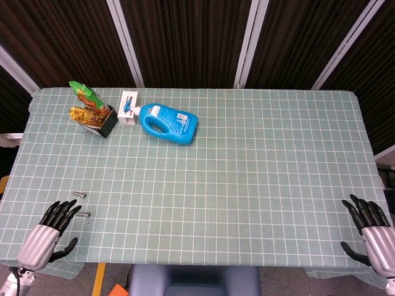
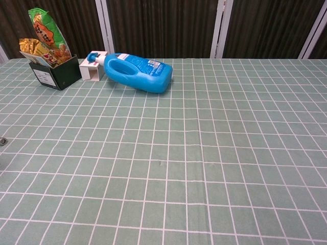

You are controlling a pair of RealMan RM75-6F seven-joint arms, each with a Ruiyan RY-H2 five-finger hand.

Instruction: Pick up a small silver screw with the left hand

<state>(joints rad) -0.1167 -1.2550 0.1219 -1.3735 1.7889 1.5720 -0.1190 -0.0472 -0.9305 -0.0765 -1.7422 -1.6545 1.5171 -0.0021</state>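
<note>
Two small silver screws lie on the green checked cloth near the table's front left: one screw (image 1: 79, 195) further back, another screw (image 1: 84, 214) just right of my left hand's fingertips. In the chest view one screw (image 2: 3, 141) shows at the left edge. My left hand (image 1: 48, 235) hovers at the front left corner, fingers spread and empty, a short way from the nearer screw. My right hand (image 1: 372, 231) hovers at the front right corner, fingers apart, holding nothing. Neither hand appears in the chest view.
At the back left stand a black box with snack bags (image 1: 92, 111), a small white box (image 1: 128, 107) and a blue detergent bottle (image 1: 168, 122) lying on its side. The table's front edge (image 1: 197, 265) runs under the hands.
</note>
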